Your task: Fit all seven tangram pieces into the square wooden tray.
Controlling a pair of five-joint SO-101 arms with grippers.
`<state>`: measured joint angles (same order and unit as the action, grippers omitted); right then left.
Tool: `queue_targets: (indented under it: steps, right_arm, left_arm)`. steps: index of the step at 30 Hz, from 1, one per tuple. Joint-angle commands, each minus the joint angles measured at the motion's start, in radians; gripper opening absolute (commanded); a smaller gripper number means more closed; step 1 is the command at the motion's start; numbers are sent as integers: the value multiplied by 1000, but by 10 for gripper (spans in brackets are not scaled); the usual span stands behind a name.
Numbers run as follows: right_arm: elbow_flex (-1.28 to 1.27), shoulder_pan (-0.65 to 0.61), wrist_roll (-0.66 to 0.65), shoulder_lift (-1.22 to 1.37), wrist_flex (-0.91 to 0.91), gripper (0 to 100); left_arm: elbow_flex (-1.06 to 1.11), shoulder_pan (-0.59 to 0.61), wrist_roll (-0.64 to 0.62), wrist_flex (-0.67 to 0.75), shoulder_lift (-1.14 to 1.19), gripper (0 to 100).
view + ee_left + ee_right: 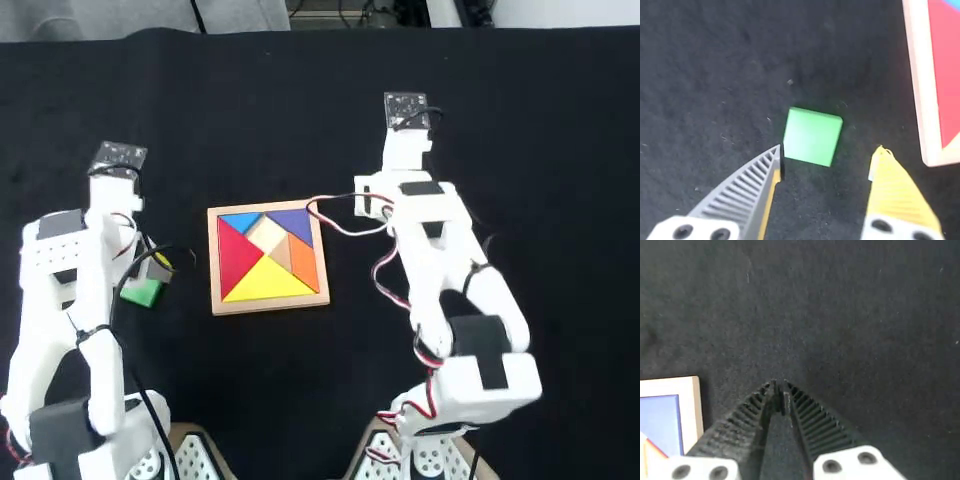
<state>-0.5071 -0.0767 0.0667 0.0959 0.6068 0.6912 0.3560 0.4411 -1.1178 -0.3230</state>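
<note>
The square wooden tray lies mid-table with blue, purple, red, yellow and orange pieces in it and a pale wood-coloured patch at its centre. A green square piece lies flat on the black cloth to the tray's left. My left gripper is open just above the cloth, its grey and yellow fingertips on either side of the green piece's near edge; the tray's rim is close beside it. My right gripper is shut on nothing over bare cloth, just off a tray corner.
Black cloth covers the whole table. The right arm stands off the tray's right side, with a red and white cable looping over the tray's upper right corner. The left arm stands at the far left.
</note>
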Motion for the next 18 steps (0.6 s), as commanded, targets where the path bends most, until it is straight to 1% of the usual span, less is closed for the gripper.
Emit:
queue_targets:
  steps: [1,4,5,10,14,18]
  right_arm:
    - [93,-12,-8,19,38,15]
    - [102,-14,-8,35,38,15]
    - [102,-14,-9,35,37,15]
    - [102,-9,-9,35,34,15]
    - [102,-9,-9,35,34,15]
    - [102,-9,-9,35,34,15]
  left_arm:
    - [-5,16,94,-6,6,290]
    - [5,45,287,-11,15,295]
    - [7,58,315,-6,20,304]
    - [-1,82,224,101,84,314]
    - [-24,81,249,109,167,315]
    - [-94,74,255,104,275,315]
